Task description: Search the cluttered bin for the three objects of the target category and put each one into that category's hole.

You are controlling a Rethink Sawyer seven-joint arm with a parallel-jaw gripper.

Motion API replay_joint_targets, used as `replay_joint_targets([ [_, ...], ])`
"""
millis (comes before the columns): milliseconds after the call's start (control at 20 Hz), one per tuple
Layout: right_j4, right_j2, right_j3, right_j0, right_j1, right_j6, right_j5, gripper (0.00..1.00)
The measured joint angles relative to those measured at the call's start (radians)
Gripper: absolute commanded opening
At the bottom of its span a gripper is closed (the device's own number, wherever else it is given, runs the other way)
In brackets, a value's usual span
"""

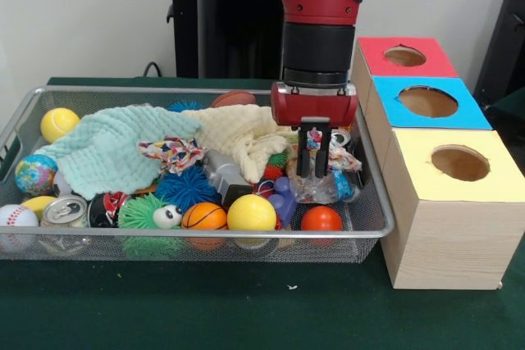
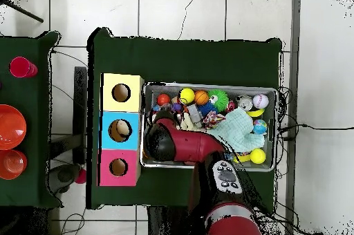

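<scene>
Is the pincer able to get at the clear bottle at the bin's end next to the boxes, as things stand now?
Probably yes. The pincer hangs nearly closed directly over the clear bottle, its fingertips at the bottle's top. Nothing covers the bottle; the cream cloth lies to one side.

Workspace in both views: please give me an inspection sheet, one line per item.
Surface: green table, bare in front of the bin.
Job's things: wire bin; crumpled bottle just below the gripper; blue hole in the middle of the box.
Clutter: balls, two cloths, can, spiky toys.
Gripper: gripper low over the bottle, fingers nearly closed, holding nothing.
Cables: black cable on the floor.
Surroundings: red dishes on a side table.
</scene>
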Motion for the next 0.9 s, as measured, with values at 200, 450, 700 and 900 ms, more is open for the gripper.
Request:
replay_joint_targets([
  [200, 0.0, 0.009, 0.024, -0.009, -0.034, 0.0, 0.0, 0.0],
  [450, 0.0, 0.014, 0.049, -0.019, -0.062, 0.0, 0.0, 0.0],
  [700, 0.0, 0.018, 0.061, -0.025, -0.078, 0.0, 0.0, 0.0],
  [900, 0.0, 0.024, 0.072, -0.025, -0.086, 0.0, 0.0, 0.0],
])
